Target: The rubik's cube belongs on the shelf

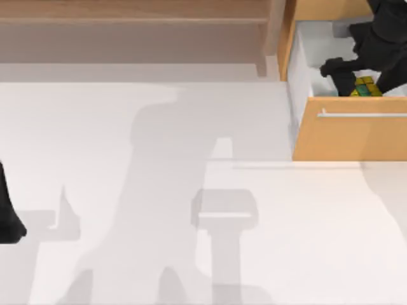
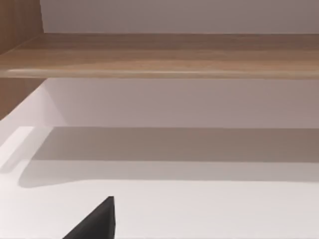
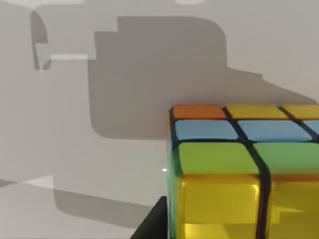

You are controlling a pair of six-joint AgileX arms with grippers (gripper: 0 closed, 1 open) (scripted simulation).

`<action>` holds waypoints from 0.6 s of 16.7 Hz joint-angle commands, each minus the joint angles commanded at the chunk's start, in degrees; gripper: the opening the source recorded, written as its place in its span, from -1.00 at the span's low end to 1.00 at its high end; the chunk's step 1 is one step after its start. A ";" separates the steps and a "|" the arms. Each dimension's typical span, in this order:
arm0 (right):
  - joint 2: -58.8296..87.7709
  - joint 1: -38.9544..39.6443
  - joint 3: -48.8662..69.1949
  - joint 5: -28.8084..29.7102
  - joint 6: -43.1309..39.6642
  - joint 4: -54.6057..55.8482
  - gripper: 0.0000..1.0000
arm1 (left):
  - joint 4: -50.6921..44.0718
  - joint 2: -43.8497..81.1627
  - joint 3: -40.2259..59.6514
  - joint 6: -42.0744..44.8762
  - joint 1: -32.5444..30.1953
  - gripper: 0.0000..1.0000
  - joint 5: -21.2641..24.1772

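Two arms share the white worktop (image 1: 159, 241); the right one reaches down into the open drawer (image 1: 346, 133) at the top view's right, its fingers (image 1: 348, 81) low inside the white drawer box; the cube (image 1: 365, 88) is held between them, by the inner face of the orange-tan drawer front, with yellow and green squares showing past the black fingers; in the right wrist view the cube (image 3: 239, 174) fills the near corner, with orange, yellow, blue and green squares on one face and glossy yellow ones on the next, held up clear of the pale surface below; a dark finger (image 3: 152, 224) edge lies close against the cube's side there.

A silver bar handle (image 1: 362, 115) runs along the drawer front, on the far side of the front panel from the fingers.

The shelf (image 1: 133, 19) is a long brown board along the top view's upper edge, ending in an upright post (image 1: 272, 38) just beside the drawer; it is well apart from the right fingers and bare; the left wrist view looks along its lighter front edge (image 2: 164, 72).

The left arm (image 1: 7, 216) is parked at the top view's left edge; a dark finger tip (image 2: 97, 221) shows above the worktop, holding nothing; how far apart its fingers stand I cannot tell.
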 joint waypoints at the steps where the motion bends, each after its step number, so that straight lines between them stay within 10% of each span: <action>1: 0.00 0.00 0.00 0.00 0.00 0.00 -1.00 | 0.00 0.00 0.00 0.00 0.00 1.00 0.00; 10: -2.56 0.72 -0.78 2.34 -2.91 -2.14 -1.00 | 0.00 0.00 0.00 0.00 0.00 1.00 0.00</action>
